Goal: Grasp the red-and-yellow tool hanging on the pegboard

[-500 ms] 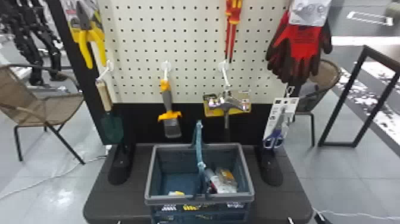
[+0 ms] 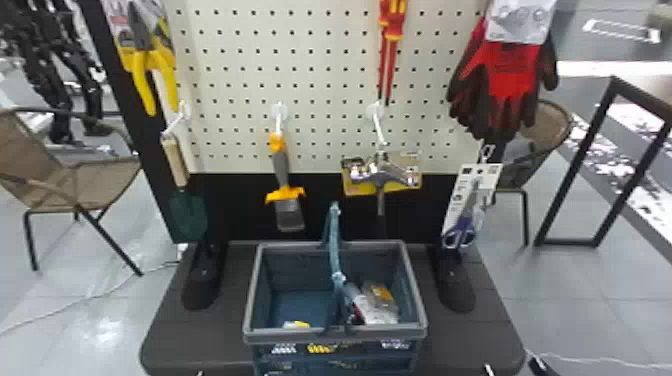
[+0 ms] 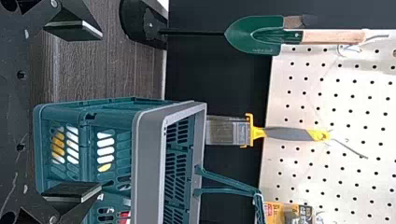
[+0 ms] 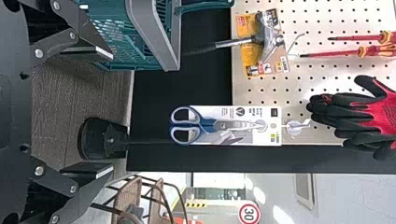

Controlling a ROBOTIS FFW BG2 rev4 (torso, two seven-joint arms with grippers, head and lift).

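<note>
Hanging at the far top of the pegboard [image 2: 320,75], right of centre, is the red-and-yellow tool [image 2: 390,45]: two slim red shafts with red and yellow handles, upright, directly above the hammer [image 2: 382,172] on its yellow card. The red and black gloves [image 2: 500,80] hang just right of it. No gripper touches it.

Left gripper [image 3: 74,109]: fingers spread wide, nothing held. It sits low over the dark table [image 2: 200,340], at the near left of the basket [image 2: 335,330], facing the pegboard.

Right gripper [image 4: 88,111]: fingers likewise wide apart and empty, low over the table to the right of the basket, facing the packed scissors [image 2: 470,210]. From this wrist view the tool [image 4: 359,44] shows well beyond the fingers, high on the board.

Other items noted on the board, from left to right: yellow pliers [image 2: 147,55] at the top left, a green trowel [image 2: 186,210] with a wooden handle, and a paintbrush [image 2: 284,200] with a grey and yellow handle.

The basket stands on the table in front of the board, handle raised, with a few small packs lying inside.
</note>
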